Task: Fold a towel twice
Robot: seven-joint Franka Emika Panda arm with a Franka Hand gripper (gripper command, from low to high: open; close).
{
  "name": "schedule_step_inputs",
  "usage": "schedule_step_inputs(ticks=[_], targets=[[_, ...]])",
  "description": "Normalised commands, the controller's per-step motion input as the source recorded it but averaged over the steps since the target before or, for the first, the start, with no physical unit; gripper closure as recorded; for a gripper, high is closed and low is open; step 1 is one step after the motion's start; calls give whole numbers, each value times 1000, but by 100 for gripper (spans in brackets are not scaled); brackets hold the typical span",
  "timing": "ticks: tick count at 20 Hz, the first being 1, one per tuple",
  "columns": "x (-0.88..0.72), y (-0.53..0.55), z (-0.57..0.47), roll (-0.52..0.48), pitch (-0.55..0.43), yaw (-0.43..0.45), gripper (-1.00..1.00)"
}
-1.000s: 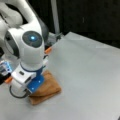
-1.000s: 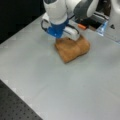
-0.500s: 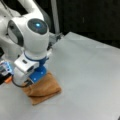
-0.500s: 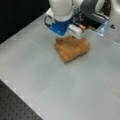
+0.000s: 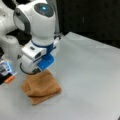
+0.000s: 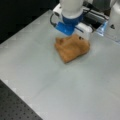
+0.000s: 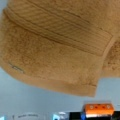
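1. Towel (image 5: pixel 41 86) lies on the table (image 5: pixel 87 75) as a compact layered bundle, at a front view's left near the arm base; same bundle in a front view (image 6: pixel 71 47), top centre.
2. Gripper (image 5: pixel 37 71) hangs right over the towel's rear edge; fingers hidden by wrist housing, so can't tell if clenched or released.
3. Wrist cam: woven band and a folded edge fill the shot, table below.
4. Judgement: folds look largely done; step in hand appears to be the 2nd fold's finish. Any further move calls for a clean lift w/o dragging layers.
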Motion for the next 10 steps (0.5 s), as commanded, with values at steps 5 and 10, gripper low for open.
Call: schedule_step_inputs(ticks=[5, 10], targets=[[-129, 498, -106, 341, -526, -166, -100], [-370, 472, -82, 155, -403, 44, -100]])
